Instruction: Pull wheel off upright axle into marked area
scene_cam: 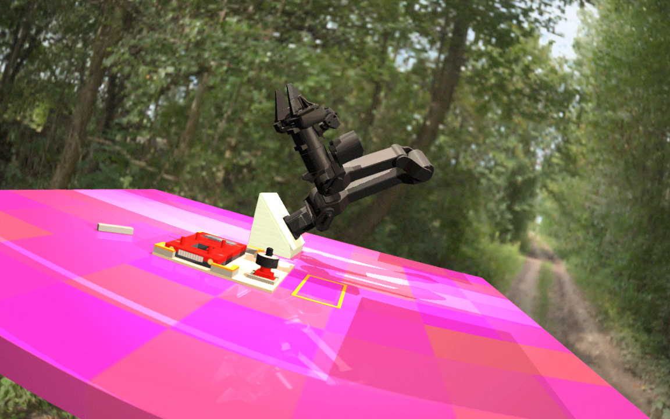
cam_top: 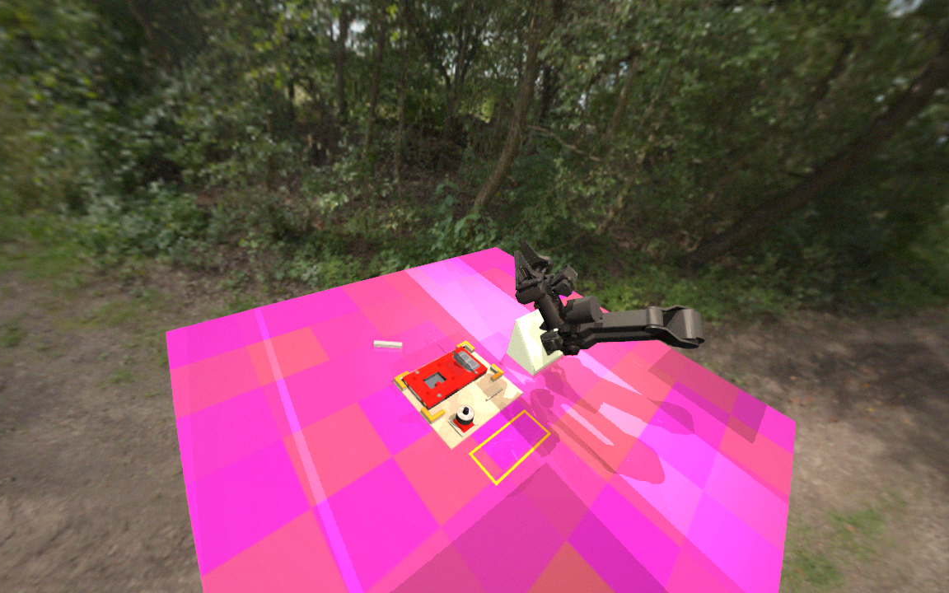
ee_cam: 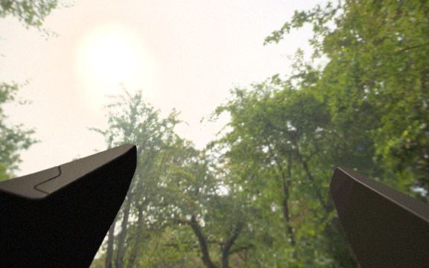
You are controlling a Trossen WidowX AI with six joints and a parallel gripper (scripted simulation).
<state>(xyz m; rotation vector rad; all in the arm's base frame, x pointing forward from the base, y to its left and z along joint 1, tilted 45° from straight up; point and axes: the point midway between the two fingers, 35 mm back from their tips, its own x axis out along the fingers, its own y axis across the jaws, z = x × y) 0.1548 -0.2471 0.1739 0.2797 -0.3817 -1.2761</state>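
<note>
Yellow marked area lies before the wheel; raised end effector gapes, grasping nothing.

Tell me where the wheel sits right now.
The wheel sits on its upright axle on the beige board, just right of the red block in the exterior view. The yellow marked square lies beside the board.

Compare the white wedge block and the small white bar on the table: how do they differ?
The wedge block stands upright and tall; the bar lies flat and low. The wedge block is a bulky triangular shape; the bar is a thin strip. The wedge block sits right by the arm and the red assembly; the bar lies alone, off to the far side. Both are pale off-white and rest on the pink table.
</note>
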